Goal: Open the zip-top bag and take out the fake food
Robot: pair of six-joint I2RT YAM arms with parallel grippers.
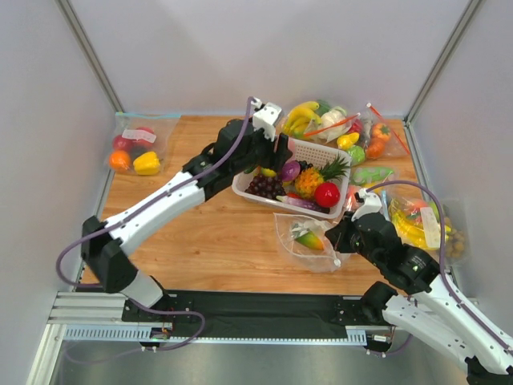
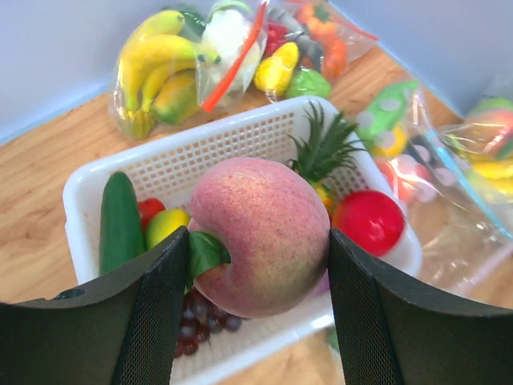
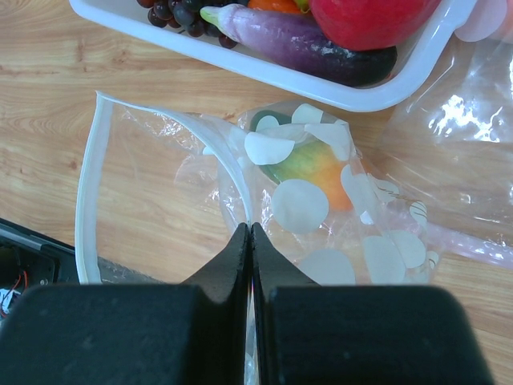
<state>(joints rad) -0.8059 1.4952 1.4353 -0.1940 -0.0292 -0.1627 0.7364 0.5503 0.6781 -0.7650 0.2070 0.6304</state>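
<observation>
The clear zip-top bag (image 1: 309,241) with whitish dots lies open on the table in front of the white basket (image 1: 321,152); it also shows in the right wrist view (image 3: 304,204). A green-orange fruit piece (image 3: 309,164) is still inside it. My right gripper (image 3: 251,228) is shut on the bag's rim. My left gripper (image 2: 256,241) is shut on the pink peach (image 2: 264,241) and holds it above the basket (image 2: 240,144). The dark green cucumber (image 2: 120,220) and the yellow round fruit (image 2: 166,225) lie in the basket's left end.
The basket also holds purple grapes (image 1: 263,186), a pineapple (image 1: 314,178), a red fruit (image 1: 327,194) and an aubergine (image 3: 280,40). Other bags of fake food lie at the back right (image 1: 321,120), right edge (image 1: 421,220) and back left (image 1: 136,148).
</observation>
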